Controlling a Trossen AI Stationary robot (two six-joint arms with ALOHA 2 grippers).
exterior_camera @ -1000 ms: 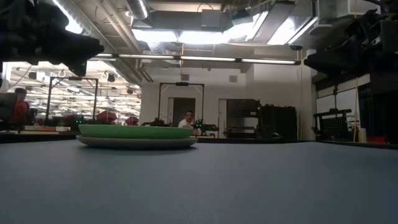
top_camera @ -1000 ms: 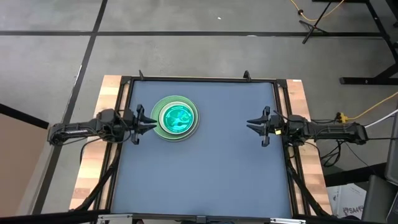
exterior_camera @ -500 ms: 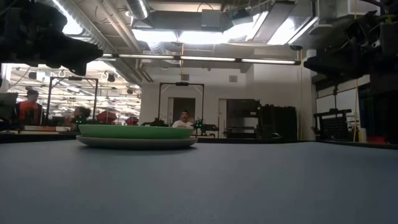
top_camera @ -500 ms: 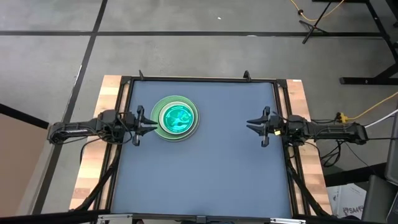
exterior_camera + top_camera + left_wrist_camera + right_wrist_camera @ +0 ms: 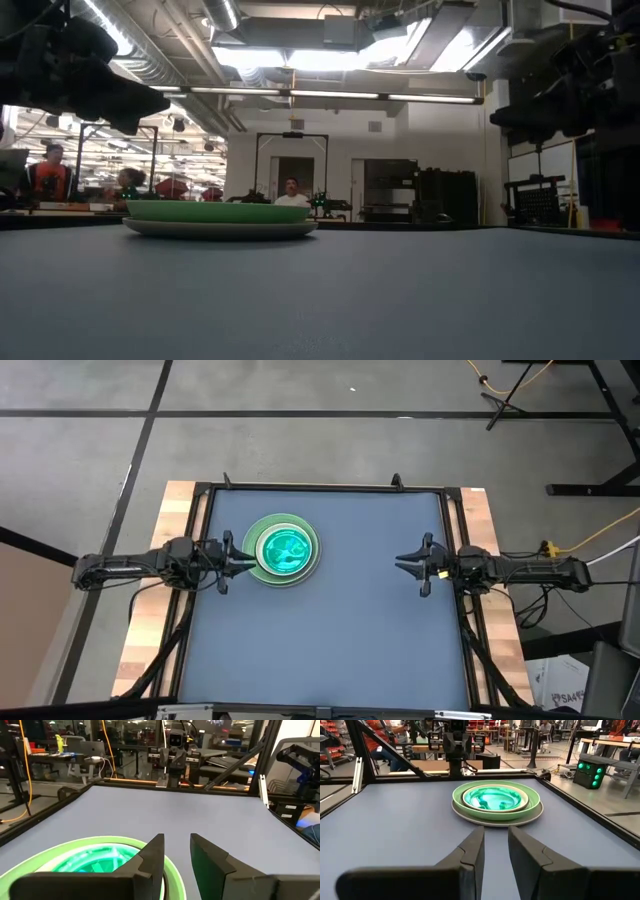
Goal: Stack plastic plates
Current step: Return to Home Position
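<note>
I find the plates gathered in one stack (image 5: 285, 550) in the left half of the counter (image 5: 340, 650), near the left edge and a little toward the far edge. The large grey plate (image 5: 496, 822) lies at the bottom with only its rim showing. The large light green plate (image 5: 532, 798) rests on it, and the small translucent plates (image 5: 495, 799) nest in the middle, glowing green. I cannot count the nested ones, nor can I tell whether a black or white plate lies hidden beneath them. I see no plate lying apart from the stack in any view. The left gripper (image 5: 245, 558) hovers above the counter just beside the stack's left rim. Its fingers are slightly spread, with bare counter showing between them, and they hold nothing. The right gripper (image 5: 403, 563) hovers near the right edge, well apart from the stack and pointing toward it. Its fingers are likewise slightly spread and hold nothing. In my judgement the stacking itself is complete. What is left is only for both arms to settle into their rest pose. The left arm needs the more care, as its fingertips stand close to the rim and a careless sweep could nudge the stack.
</note>
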